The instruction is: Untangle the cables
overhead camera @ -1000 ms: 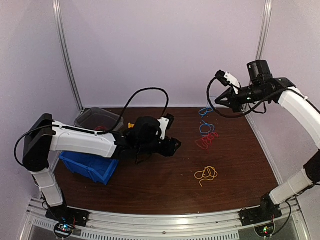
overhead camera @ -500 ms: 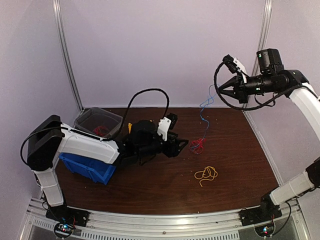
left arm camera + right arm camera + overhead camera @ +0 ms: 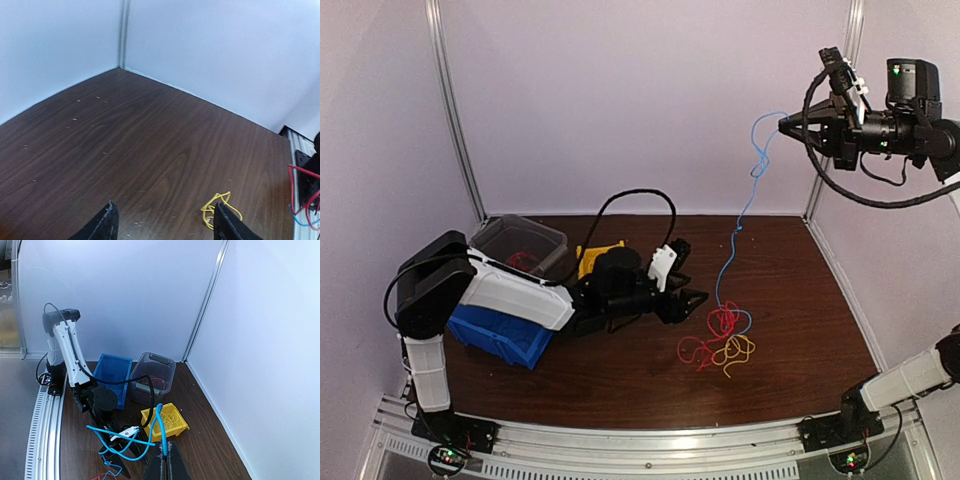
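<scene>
cables [image 3: 720,338] in a heap, blue strand [image 3: 750,190] pinched by the raised right gripper [image 3: 784,125], left gripper [image 3: 694,299] spread just beside them.

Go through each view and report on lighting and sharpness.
Top external: even, soft light, the blue cable thin but crisp against the wall. Left wrist: a pale sheen on the table, the yellow cable sharp. Right wrist: bright overall, the right gripper a dark silhouette at the bottom edge.
</scene>
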{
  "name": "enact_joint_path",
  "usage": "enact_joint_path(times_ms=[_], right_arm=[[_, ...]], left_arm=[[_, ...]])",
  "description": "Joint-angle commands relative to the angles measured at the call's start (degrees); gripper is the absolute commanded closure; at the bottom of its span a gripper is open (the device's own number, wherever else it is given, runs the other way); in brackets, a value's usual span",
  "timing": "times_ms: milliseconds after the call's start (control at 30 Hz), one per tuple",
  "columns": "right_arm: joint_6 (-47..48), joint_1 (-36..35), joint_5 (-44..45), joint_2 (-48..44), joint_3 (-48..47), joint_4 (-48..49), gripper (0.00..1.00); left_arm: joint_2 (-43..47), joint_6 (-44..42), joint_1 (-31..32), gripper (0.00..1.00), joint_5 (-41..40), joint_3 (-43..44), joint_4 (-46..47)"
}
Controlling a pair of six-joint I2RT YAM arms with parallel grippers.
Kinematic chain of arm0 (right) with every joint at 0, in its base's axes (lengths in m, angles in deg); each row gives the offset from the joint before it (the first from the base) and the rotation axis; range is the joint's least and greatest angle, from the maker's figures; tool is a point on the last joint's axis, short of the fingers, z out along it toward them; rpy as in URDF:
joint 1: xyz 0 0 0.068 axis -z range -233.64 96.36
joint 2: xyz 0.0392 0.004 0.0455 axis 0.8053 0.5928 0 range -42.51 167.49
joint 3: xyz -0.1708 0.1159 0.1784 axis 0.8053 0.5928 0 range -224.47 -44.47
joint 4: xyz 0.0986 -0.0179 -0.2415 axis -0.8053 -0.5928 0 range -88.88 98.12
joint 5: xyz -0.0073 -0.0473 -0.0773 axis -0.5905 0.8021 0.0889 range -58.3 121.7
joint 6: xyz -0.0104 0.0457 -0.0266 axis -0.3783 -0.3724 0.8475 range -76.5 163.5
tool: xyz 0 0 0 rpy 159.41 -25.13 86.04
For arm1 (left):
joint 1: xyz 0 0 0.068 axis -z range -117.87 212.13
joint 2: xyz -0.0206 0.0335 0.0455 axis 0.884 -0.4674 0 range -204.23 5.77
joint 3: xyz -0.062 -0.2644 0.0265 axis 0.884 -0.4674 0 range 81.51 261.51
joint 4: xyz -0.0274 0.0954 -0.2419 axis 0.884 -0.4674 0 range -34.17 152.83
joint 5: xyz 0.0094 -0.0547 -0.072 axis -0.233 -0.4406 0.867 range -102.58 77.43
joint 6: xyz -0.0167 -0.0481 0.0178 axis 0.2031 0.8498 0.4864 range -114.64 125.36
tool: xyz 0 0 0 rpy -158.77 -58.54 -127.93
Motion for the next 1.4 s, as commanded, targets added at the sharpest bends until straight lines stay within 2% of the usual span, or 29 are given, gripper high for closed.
enact_joint_path(times_ms=[0, 133, 233, 300, 433, 600, 800, 1000, 1167, 1200, 1300, 1367], right_arm=[[-1.9, 0.3, -1.2, 0.7, 2.3, 2.0, 1.0], [-5.5, 0.3, 9.7, -3.1, 8.9, 12.2, 1.0], [-4.6, 0.3, 15.1, -2.5, 9.3, 13.4, 1.0], [-4.3, 0.3, 15.4, -2.8, 11.2, 14.7, 1.0], [-4.0, 0.3, 14.3, -3.1, 16.7, 15.7, 1.0], [-4.1, 0.3, 14.6, -4.4, 21.1, 17.7, 1.0], [-6.4, 0.3, 15.0, -3.5, 16.6, 18.0, 1.0], [-8.6, 0.3, 15.1, -2.7, 14.2, 18.3, 1.0], [-10.0, 0.3, 13.9, -2.6, 13.8, 18.9, 1.0], [-10.4, 0.3, 13.6, -2.6, 13.8, 19.1, 1.0], [-11.0, 0.4, 13.1, -2.4, 13.2, 19.4, 1.0], [-11.0, 0.4, 13.5, -2.4, 12.8, 19.2, 1.0]], left_arm=[[-5.8, -1.4, 0.1, 0.37, 17.1, 3.1, 6.0], [-9.1, 4.0, 0.2, 0.4, 23.0, 1.3, 12.7], [-8.5, 6.8, 0.2, 0.41, 24.3, -2.2, 17.2], [-6.9, 6.6, 0.2, 0.39, 21.5, -3.8, 16.3], [-2.4, 3.4, 0.2, 0.34, 9.9, -5.9, 7.9], [-3.5, 3.2, 0.3, 0.32, 9.7, -7.0, 9.1], [-8.8, 5.2, 1.7, 0.36, 9.0, -2.2, 14.1], [-13.3, 8.1, 3.3, 0.43, 3.5, 3.1, 13.9], [-15.9, 9.2, 4.1, 0.39, -2.4, 5.5, 14.4], [-16.5, 9.6, 4.1, 0.4, -4.6, 6.0, 14.6], [-18.5, 9.3, 4.1, 0.57, -5.7, 8.2, 14.6], [-19.3, 9.1, 4.1, 0.75, -6.2, 8.9, 15.0]])
